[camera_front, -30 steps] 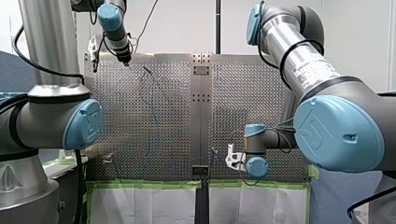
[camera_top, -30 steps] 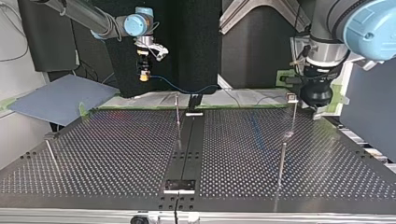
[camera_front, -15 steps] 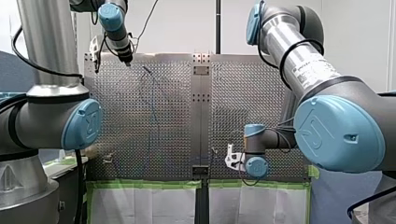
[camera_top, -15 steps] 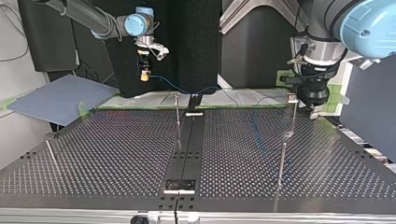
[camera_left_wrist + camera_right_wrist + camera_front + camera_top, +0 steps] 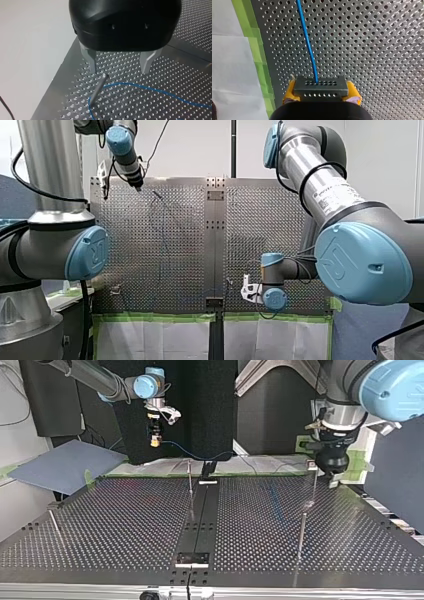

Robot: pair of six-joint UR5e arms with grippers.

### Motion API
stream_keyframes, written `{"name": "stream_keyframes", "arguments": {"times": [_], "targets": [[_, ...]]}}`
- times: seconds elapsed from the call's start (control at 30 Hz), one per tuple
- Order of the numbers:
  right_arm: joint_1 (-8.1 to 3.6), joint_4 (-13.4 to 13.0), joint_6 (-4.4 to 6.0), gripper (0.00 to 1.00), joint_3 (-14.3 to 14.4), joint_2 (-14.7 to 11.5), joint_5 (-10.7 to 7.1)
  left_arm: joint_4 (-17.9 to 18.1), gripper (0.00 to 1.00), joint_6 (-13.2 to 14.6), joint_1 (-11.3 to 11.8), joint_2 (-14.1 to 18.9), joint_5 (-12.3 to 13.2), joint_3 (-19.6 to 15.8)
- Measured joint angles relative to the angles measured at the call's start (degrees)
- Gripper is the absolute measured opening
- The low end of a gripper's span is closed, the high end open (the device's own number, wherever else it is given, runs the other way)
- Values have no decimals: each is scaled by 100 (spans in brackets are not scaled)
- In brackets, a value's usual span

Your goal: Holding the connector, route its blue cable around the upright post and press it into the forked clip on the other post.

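1. My right gripper (image 5: 321,96) clamps the dark perforated connector (image 5: 320,86) at the metal table's (image 5: 374,50) taped edge. Its thin blue cable (image 5: 308,42) curves round the steel post (image 5: 98,87).
2. Risk: my left gripper (image 5: 119,71), spread empty above the post, could knock that loop off.

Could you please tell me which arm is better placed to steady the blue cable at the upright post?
Probably my left: its gripper is open just above the post, where the blue cable bends by its base. My right gripper is shut on the connector, away from that post.
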Motion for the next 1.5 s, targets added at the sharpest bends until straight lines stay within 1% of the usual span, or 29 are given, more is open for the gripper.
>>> {"name": "stream_keyframes", "arguments": {"times": [0.17, 0.43, 0.53, 0.6, 0.73, 0.87, 1.07, 1.3, 1.5], "targets": [[-2, -4, 0, 0, 0, -2, 6, 242, 85, 107, -3, -63, 192, -229], [5, -4, 0, 0, 0, -3, 7, 665, 85, 501, -71, -264, 575, -649], [17, -11, 0, 0, -2, -3, 3, 819, 85, 655, -134, -314, 613, -803], [25, -2, 0, 0, -17, -4, 1, 930, 85, 768, -178, -352, 592, -891], [37, 15, -5, 0, -38, -4, 2, 1147, 85, 977, -251, -453, 533, -951], [64, 7, -14, 0, -42, -4, 6, 1366, 85, 1075, -291, -615, 529, -866], [120, -4, -14, 0, -44, -4, 19, 1685, 85, 1275, -403, -922, 570, -581], [187, 1, -12, 0, -44, -4, 27, 2077, 85, 1655, -544, -1312, 676, -207], [228, -13, -8, 0, -43, -3, 18, 2389, 85, 1969, -604, -1603, 695, -132]]}}
